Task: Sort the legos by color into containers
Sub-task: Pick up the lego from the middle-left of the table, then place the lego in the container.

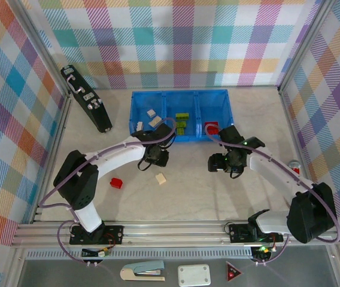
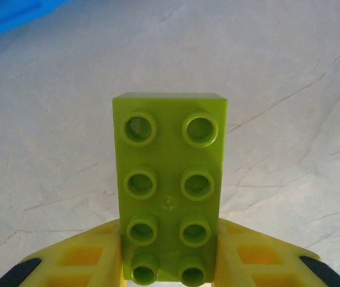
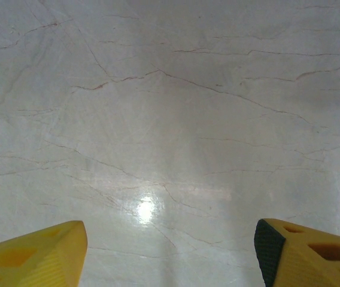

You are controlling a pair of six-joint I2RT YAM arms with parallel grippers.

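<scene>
A lime green lego (image 2: 169,185) lies studs up between the yellow fingers (image 2: 80,257) of my left gripper (image 2: 169,266), which is shut on its near end just above the table. From above, the left gripper (image 1: 151,158) sits just in front of the blue tray (image 1: 135,101). The tray's left container holds cream legos (image 1: 154,121), the middle one green legos (image 1: 182,123), and the right one a red lego (image 1: 212,127). A red lego (image 1: 117,183) and a cream lego (image 1: 160,178) lie loose on the table. My right gripper (image 1: 219,163) (image 3: 170,254) stands open over bare table.
A black rectangular device (image 1: 86,98) leans at the back left. Frame rails and checkered walls bound the table. A small white box (image 1: 194,275), a stapler-like tool (image 1: 143,272) and a red triangle sign (image 1: 233,272) lie below the front rail.
</scene>
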